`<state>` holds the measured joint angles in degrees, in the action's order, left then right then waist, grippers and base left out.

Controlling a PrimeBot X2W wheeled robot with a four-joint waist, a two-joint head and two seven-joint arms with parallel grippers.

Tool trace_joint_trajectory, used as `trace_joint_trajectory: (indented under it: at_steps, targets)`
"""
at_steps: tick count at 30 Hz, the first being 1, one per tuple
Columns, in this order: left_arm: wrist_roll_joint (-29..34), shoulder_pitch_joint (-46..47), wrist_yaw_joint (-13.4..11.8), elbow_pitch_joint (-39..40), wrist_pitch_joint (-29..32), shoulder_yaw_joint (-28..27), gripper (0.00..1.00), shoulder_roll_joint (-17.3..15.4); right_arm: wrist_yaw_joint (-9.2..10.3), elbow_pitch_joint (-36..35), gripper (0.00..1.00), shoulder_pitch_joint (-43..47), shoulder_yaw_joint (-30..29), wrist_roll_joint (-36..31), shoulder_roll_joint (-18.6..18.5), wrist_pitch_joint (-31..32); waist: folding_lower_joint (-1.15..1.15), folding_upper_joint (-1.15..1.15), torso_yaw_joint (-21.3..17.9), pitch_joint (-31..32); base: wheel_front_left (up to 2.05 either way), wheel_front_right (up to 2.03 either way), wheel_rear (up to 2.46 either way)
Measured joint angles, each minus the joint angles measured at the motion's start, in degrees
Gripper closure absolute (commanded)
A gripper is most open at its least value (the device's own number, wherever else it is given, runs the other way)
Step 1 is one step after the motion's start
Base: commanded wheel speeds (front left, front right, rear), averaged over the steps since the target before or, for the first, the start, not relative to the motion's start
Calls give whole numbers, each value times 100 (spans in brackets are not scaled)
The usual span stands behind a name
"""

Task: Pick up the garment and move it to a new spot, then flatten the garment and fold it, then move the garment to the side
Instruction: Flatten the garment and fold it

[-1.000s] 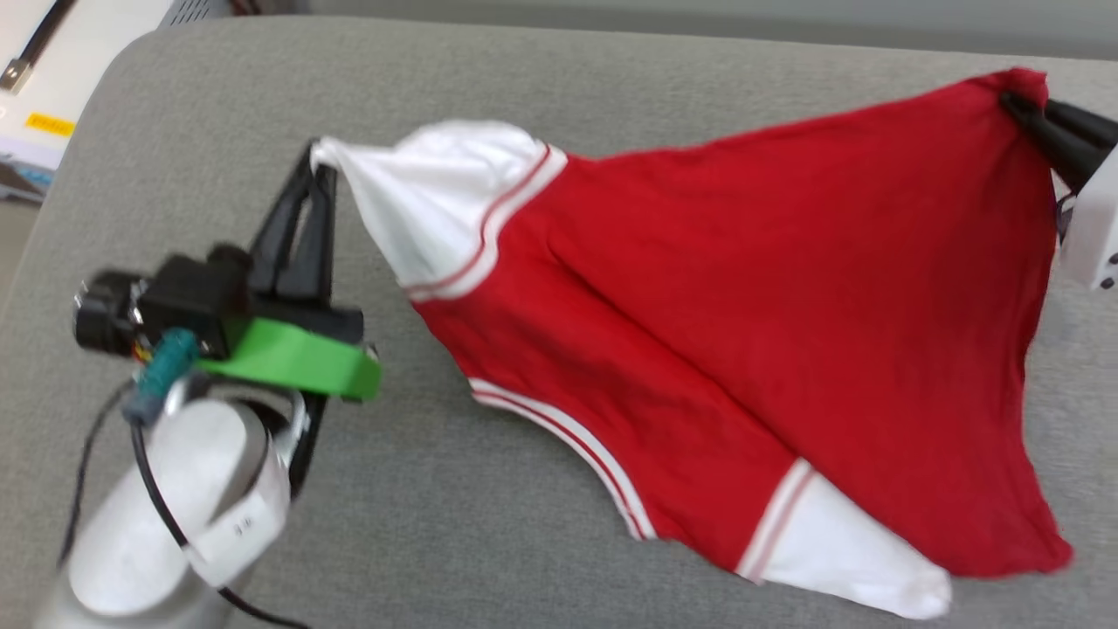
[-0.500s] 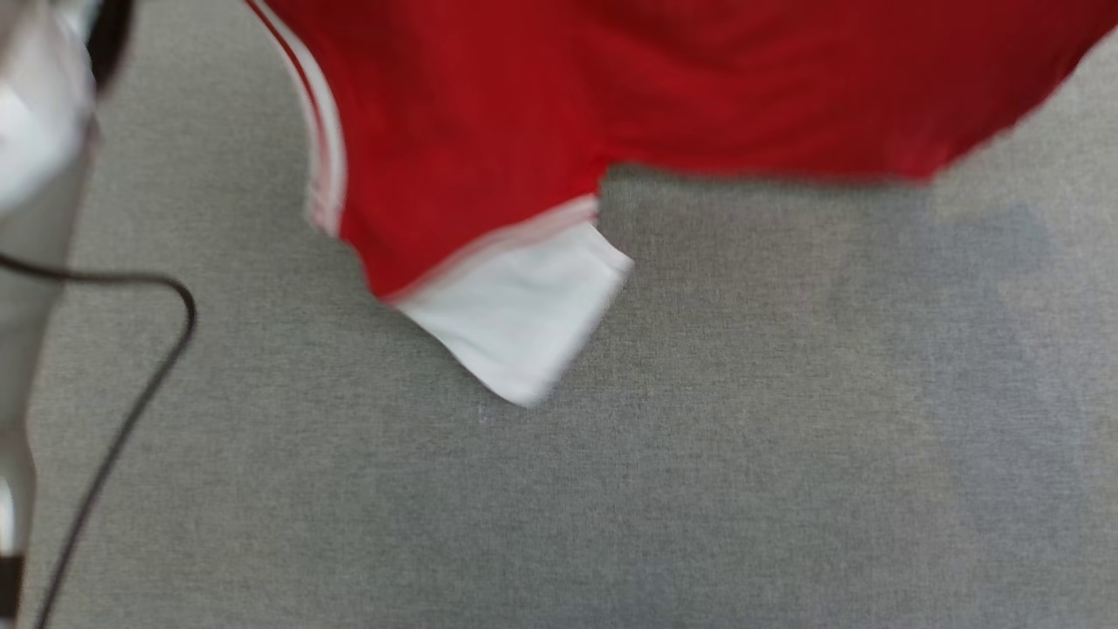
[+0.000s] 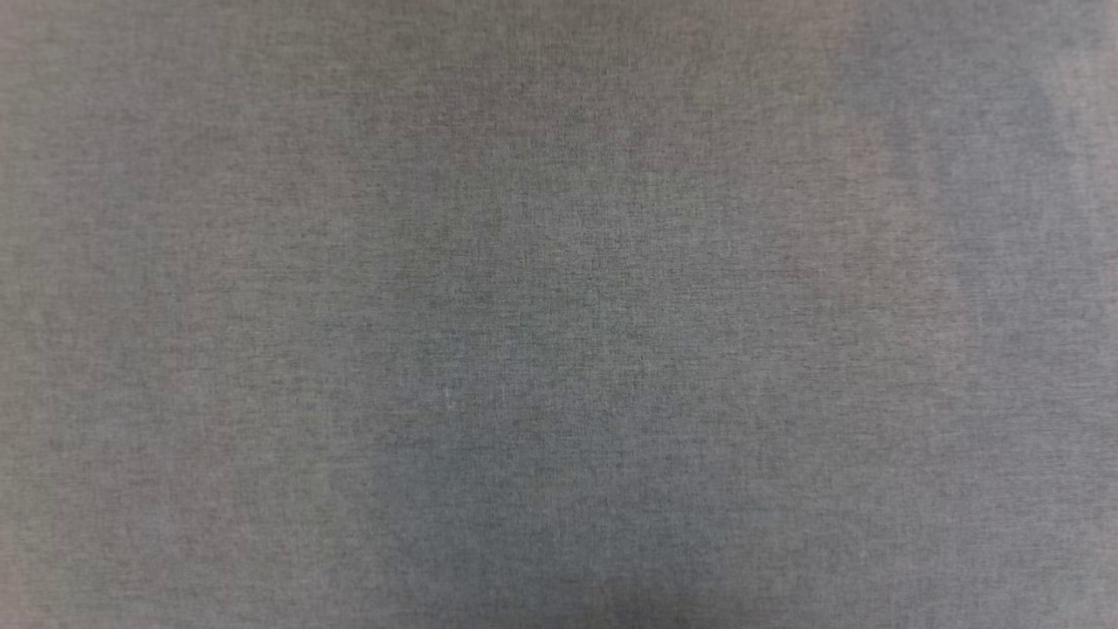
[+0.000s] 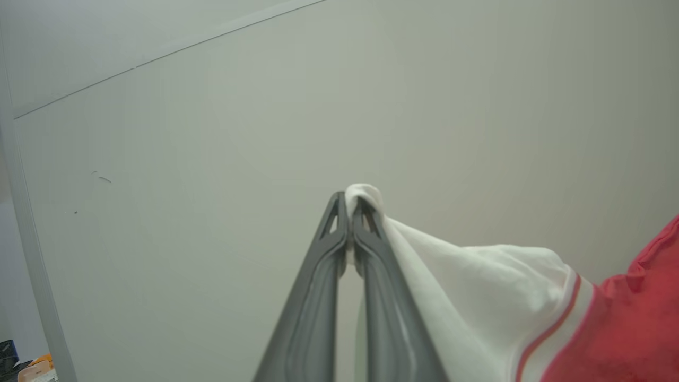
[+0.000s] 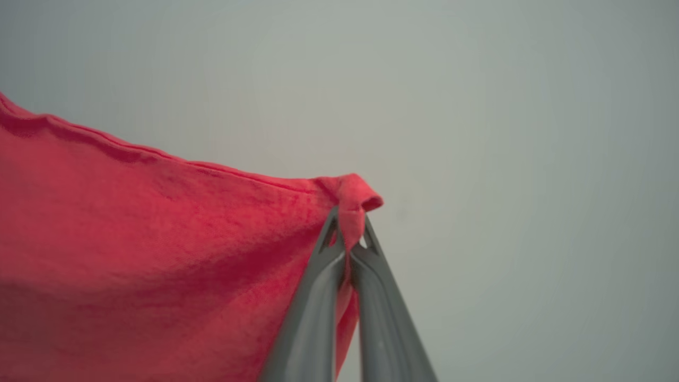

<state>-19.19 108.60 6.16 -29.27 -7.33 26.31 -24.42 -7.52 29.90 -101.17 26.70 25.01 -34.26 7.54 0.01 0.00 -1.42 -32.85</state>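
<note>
Where the head view looks down: grey woven surface (image 3: 559,314), with faint darker patches at centre and upper right
Wall: pale and plain behind both wrist views (image 4: 212,132); a thin seam runs across the upper left of the left wrist view
Garment: red body (image 5: 132,239) spreads over the left and lower left of the right wrist view, its hem running from the left edge to frame centre; in the left wrist view its white sleeve with striped trim drapes from centre to lower right, and the red body fills that corner
Left gripper (image 4: 350,212): fingers rise from bottom centre toward the wall, clamped on the edge of the white sleeve, which bunches over the tips
Right gripper (image 5: 347,223): fingers rise from bottom centre, clenched on a bunched red hem corner that curls above the tips
</note>
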Motion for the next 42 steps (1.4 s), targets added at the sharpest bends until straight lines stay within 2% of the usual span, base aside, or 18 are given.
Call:
trace_joint_trajectory:
  at_steps: [5,10,15,21,26,31,37,42]
  targets:
    - [-12,92,60,-576,-279,154,100,97,-1,539,100,-126,331,43,153,-342,0,0,-19,-230,0,0,0]
    - [-109,-234,76,-946,-526,238,100,92,0,822,100,264,773,307,242,-722,0,0,-80,-294,0,0,0]
    - [-207,-1083,76,-965,-677,242,100,-12,-1,1067,100,917,1158,614,391,-1092,0,0,-114,-160,0,0,0]
    - [-367,-2767,-52,-371,-732,233,100,-165,-1,1071,100,1894,1790,1013,370,-1415,0,0,-102,215,0,0,0]
    - [-410,-4476,-437,516,-733,145,100,-377,-1,829,100,2850,2306,1395,160,-1546,-1,0,-76,645,0,0,0]
    - [-521,-6361,-853,1424,-732,160,100,-599,-1,410,100,3953,2703,1758,-213,-1640,-1,0,-30,1158,0,0,0]
    - [-778,-8257,-1359,2396,-528,324,100,-793,-1,-94,100,5221,2915,2035,-662,-1629,-2,0,33,1757,0,0,0]
    - [-1036,-9580,-1756,2896,-280,398,100,-935,-1,-508,100,6310,2827,2227,-959,-1555,-2,0,90,2208,0,0,0]
